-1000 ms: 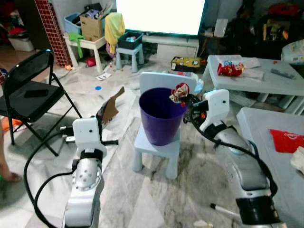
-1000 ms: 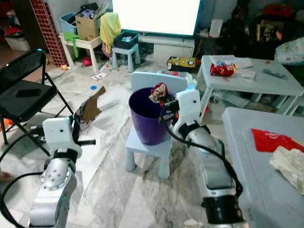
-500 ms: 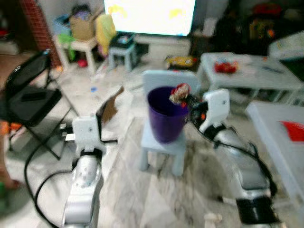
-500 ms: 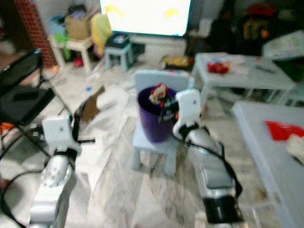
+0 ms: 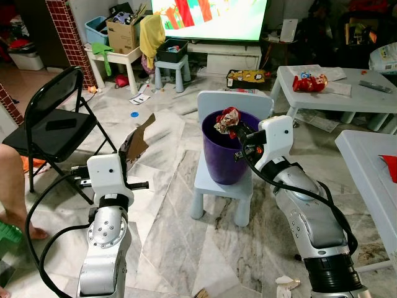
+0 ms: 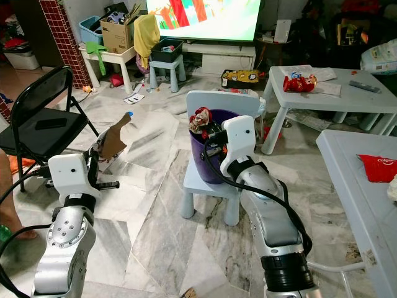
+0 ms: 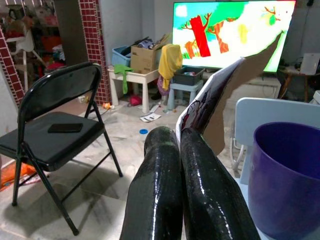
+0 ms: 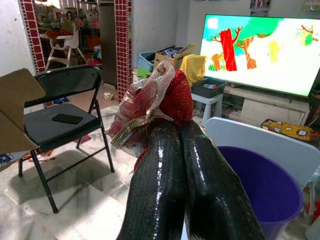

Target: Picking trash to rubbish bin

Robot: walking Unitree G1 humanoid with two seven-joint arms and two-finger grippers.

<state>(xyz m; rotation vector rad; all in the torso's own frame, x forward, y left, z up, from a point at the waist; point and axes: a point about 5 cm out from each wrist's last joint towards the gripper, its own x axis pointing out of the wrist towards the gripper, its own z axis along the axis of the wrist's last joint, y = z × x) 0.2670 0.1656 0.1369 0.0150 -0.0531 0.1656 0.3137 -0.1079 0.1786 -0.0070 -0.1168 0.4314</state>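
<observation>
Crumpled red wrapper (image 5: pixel 227 119) sat pinched between the right gripper (image 5: pixel 237 129) fingers over the purple bin's (image 5: pixel 231 162) rim, poised for dropping in. Bin stood on a small chair (image 5: pixel 224 186). Left gripper (image 7: pixel 184 131) clamped a cardboard scrap (image 5: pixel 140 141), waiting nearby.

The room is evenly and fairly brightly lit, with soft daylight-like light that leaves only faint shadows under the folding chair (image 5: pixel 46 127) on the left and the small chair (image 5: pixel 226 186) in the middle, and both head views are sharp, without motion blur. The television (image 5: pixel 211 11) at the far wall glows brightly, yet its coloured picture stays readable, while the far right corner behind the low table (image 5: pixel 338 93) falls into dimness. In the wrist views the near black fingers (image 7: pixel 165 190) show glossy white highlights and look slightly soft, while the room beyond them is in clear focus.
</observation>
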